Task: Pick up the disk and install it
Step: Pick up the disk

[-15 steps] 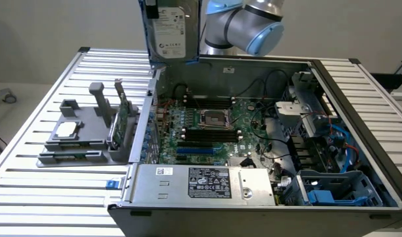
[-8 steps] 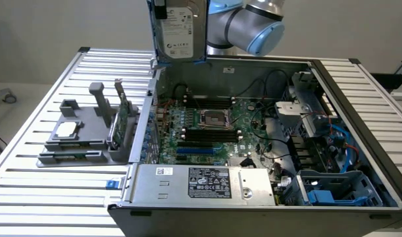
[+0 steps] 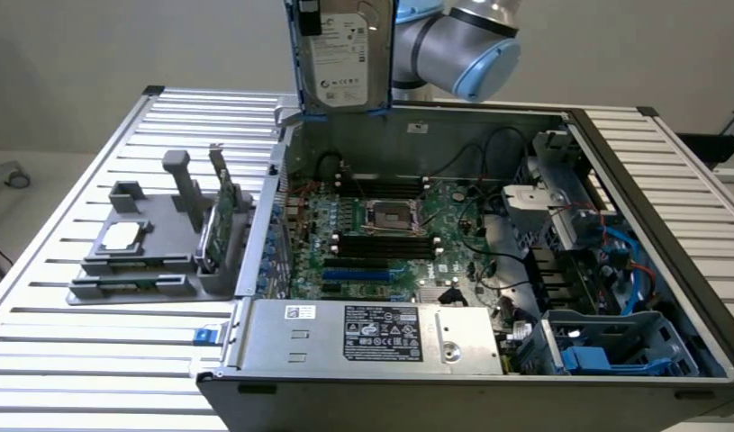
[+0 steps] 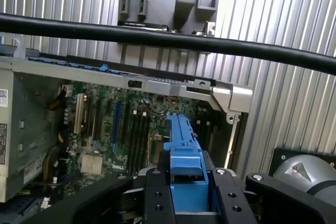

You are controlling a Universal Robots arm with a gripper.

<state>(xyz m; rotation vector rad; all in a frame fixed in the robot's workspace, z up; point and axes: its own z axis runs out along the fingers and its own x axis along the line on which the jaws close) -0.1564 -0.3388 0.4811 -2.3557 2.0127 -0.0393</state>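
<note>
**Status: pick-up done, install not done.**

1. Task item: the flat rectangular silver-grey metal disk (image 3: 339,54), w/ white barcode label and blue plastic carrier rails, is clear of the slatted aluminium desk (image 3: 78,360). It hangs on edge, above the far wall of the open black-and-grey computer chassis (image 3: 463,405), label face toward the exterior camera.
2. Jaws: clamped on the disk. In the wrist view one black jaw sits each side of the blue carrier rail (image 4: 184,150), touching it.
3. Below the held disk, inside the chassis: green motherboard (image 3: 379,225), approx. under the rail end.
4. Install: the disk is not seated anywhere in the chassis. The grey metal drive cage w/ blue plastic inserts (image 3: 619,346), in the chassis corner nearest the exterior camera, is well apart from the disk. Judged as the likely bay, not confirmed.
5. Beside the chassis, on the desk: grey plastic fixture stand (image 3: 162,243) carrying a small square silver chip (image 3: 121,236) and a thin green circuit card (image 3: 229,216). Neither is near the jaws.
</note>
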